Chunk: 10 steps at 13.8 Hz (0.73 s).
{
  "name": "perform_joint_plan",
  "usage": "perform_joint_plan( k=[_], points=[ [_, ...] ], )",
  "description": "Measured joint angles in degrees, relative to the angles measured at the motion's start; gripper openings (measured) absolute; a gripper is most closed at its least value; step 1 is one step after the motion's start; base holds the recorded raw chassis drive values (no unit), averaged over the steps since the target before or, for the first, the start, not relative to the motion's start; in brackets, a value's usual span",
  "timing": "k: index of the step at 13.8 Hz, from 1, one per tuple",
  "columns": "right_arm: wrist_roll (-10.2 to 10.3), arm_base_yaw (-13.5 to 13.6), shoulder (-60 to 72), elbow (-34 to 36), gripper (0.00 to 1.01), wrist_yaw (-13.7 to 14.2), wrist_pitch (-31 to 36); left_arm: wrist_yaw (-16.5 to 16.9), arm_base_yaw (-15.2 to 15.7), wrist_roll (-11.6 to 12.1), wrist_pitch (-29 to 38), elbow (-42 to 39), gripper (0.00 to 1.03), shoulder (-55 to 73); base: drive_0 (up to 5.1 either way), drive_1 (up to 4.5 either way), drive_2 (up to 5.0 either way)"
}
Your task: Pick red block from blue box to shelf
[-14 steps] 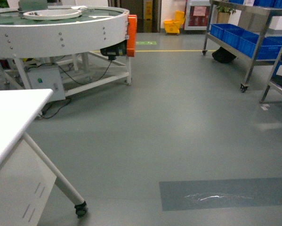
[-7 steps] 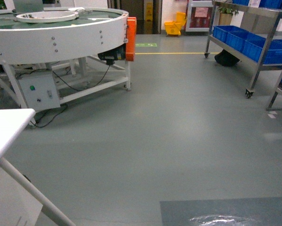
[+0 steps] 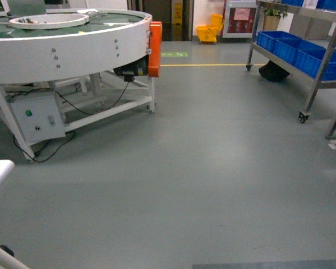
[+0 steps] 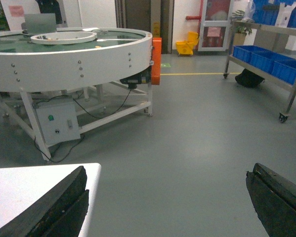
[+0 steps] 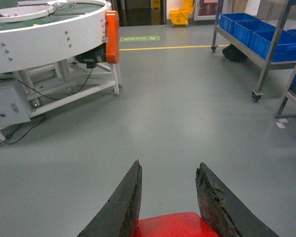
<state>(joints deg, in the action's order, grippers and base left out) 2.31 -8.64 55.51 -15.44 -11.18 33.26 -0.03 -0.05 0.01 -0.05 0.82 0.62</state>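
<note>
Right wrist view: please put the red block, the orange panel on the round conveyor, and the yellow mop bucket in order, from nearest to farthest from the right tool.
1. The red block, between the fingers of the right tool, bottom centre.
2. The orange panel, upper left, on the round conveyor.
3. The yellow mop bucket, top, far back by the doorway.

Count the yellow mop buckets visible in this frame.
1. A single yellow mop bucket stands on the floor at the far end of the room, left of the shelf. Others may be hidden beyond the round conveyor table.
</note>
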Motion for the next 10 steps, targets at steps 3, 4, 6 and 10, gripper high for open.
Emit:
perform_joint_plan(
  k=[3,4,6,10],
  points=[
    [0.02,0.0,0.17,0.04,0.28,-0.02,-0.28,0.0,0.0,0.0,-0.24,0.0,0.98,0.0,0.0,4.3,-4.2],
    [0.02,0.0,0.2,0.04,0.28,0.0,-0.09,0.07,0.0,0.0,-0.09,0.0,0.98,0.0,0.0,4.3,-4.2],
    [0.02,0.0,0.24,0.04,0.28,0.0,0.07,0.0,0.0,0.0,-0.15,0.0,0.98,0.0,0.0,4.3,-4.2],
    [0.02,0.0,0.26,0.07,0.28,-0.02,-0.07,0.02,0.0,0.0,-0.26,0.0,0.98,0.0,-0.1,4.22,-4.4]
  ],
)
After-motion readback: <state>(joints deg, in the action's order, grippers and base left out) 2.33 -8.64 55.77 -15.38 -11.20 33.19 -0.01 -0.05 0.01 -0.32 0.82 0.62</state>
